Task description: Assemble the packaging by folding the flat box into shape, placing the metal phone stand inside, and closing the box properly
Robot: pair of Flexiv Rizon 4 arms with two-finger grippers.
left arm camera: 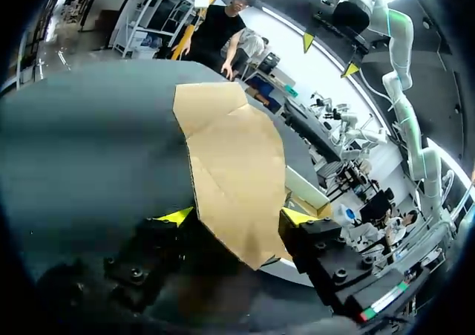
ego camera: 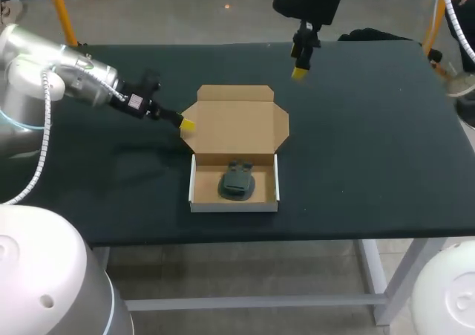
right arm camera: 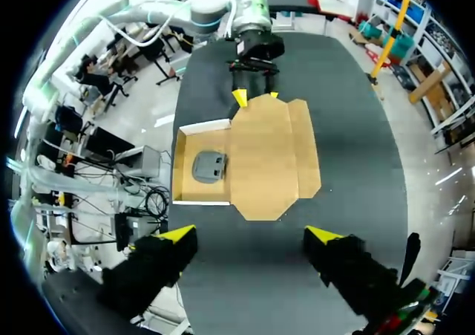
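Head view shows the cardboard box [ego camera: 236, 123] lying open on the dark table [ego camera: 356, 142], its lid [ego camera: 237, 119] folded back flat on the far side of the box's tray [ego camera: 194, 183]. The tray's walls stand up, white on the outside. The grey metal phone stand [ego camera: 237, 183] sits inside the tray, near its middle and not touching the walls.

The left gripper [ego camera: 187, 125] is at the box's left, low over the table, its yellow tips right at the lid's left side flap [ego camera: 188, 116]. Left wrist view has that brown flap lying in the gap between the two fingers, which stand wide apart on either side of it. The flap's edge comes very near one tip, but the fingers do not clamp it from both sides.

The right gripper [ego camera: 299, 71] hangs well above the table, beyond the box's far right corner and clear of the lid. Right wrist view looks down on the whole box ahead of it, its two yellow-tipped fingers spread wide with only dark table surface between them, holding nothing
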